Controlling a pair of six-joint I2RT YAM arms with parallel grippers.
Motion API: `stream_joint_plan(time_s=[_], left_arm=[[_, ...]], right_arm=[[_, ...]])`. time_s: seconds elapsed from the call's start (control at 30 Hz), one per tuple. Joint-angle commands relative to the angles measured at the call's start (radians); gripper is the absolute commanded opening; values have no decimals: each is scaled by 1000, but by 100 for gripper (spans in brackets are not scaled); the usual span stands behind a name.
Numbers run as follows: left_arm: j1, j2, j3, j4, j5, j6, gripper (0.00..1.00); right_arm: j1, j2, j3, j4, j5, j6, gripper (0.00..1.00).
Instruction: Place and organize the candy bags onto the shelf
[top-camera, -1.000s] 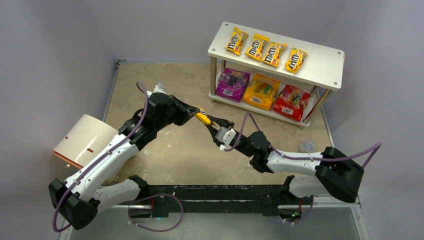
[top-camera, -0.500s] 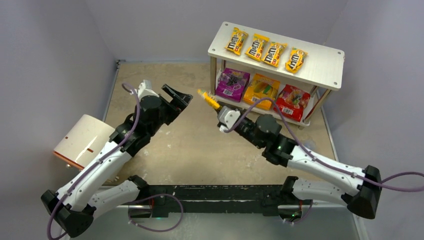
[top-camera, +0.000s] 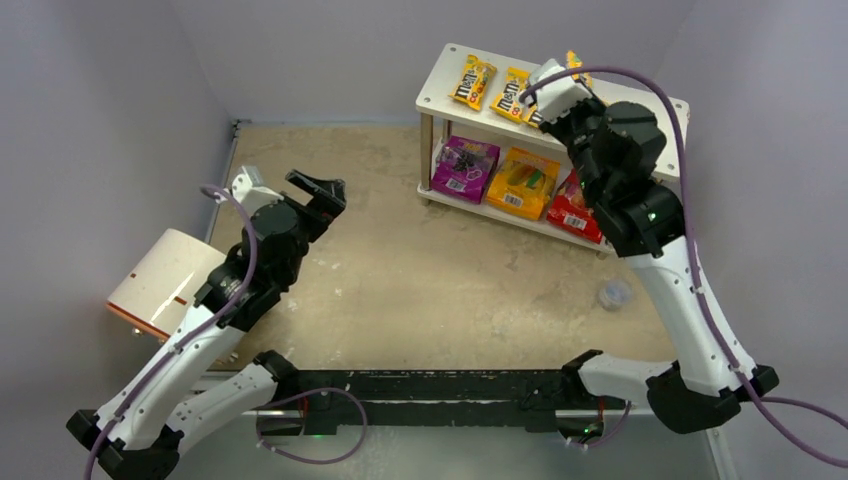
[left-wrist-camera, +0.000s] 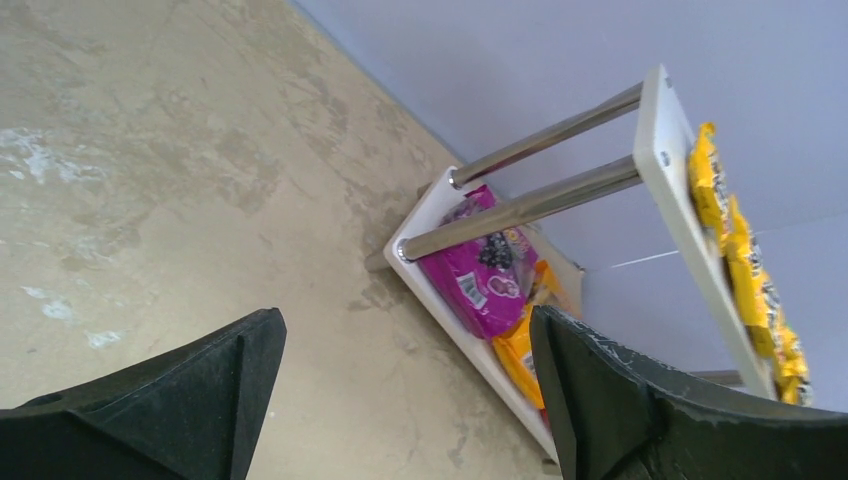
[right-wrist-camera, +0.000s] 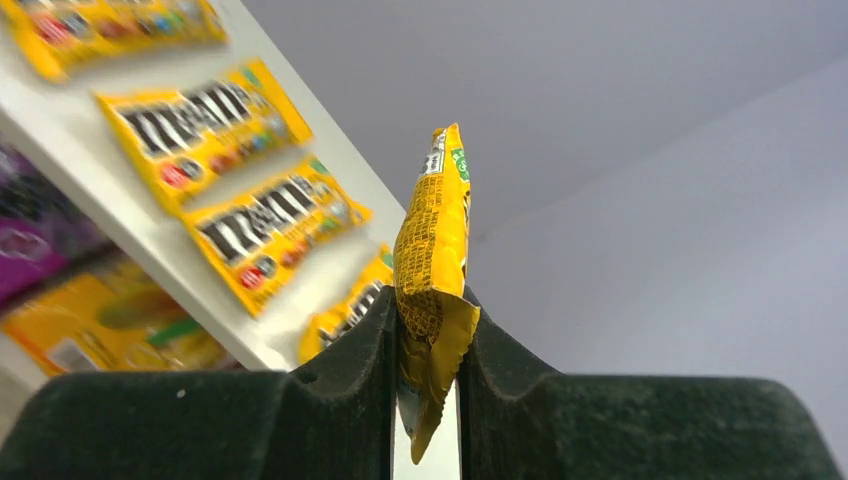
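over on the left, the left gripper hangs wide open and empty above the tabletop. further right, the right gripper pinches a yellow m&m's packet edge-up over the shelf top board. i'd tip it flat, line it up beside the packets lying there, and release low.

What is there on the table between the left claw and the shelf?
Nothing: only bare tan tabletop lies between the open left claw and the shelf, as the top view and the left wrist view both show.
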Motion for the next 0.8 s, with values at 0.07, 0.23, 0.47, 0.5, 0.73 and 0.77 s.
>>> stream_joint_plan(time_s=[0.07, 0.23, 0.47, 0.5, 0.73, 0.77], left_arm=[[5, 42, -11, 33, -21, 100, 98], [5, 52, -6, 31, -18, 124, 99], [5, 45, -6, 17, -34, 137, 100], [5, 42, -7, 14, -38, 135, 100], [5, 22, -12, 8, -61, 138, 100], [5, 21, -13, 8, -61, 139, 100]], right_arm=[[-253, 44, 83, -267, -25, -147, 4], [-433, 86, 39, -248, -76, -190, 3], [-520, 88, -26, -224, -255, -311, 2], [-523, 88, -36, -227, -244, -325, 3], [-527, 44, -115, -270, -282, -429, 10], [-527, 38, -122, -277, -298, -441, 11]])
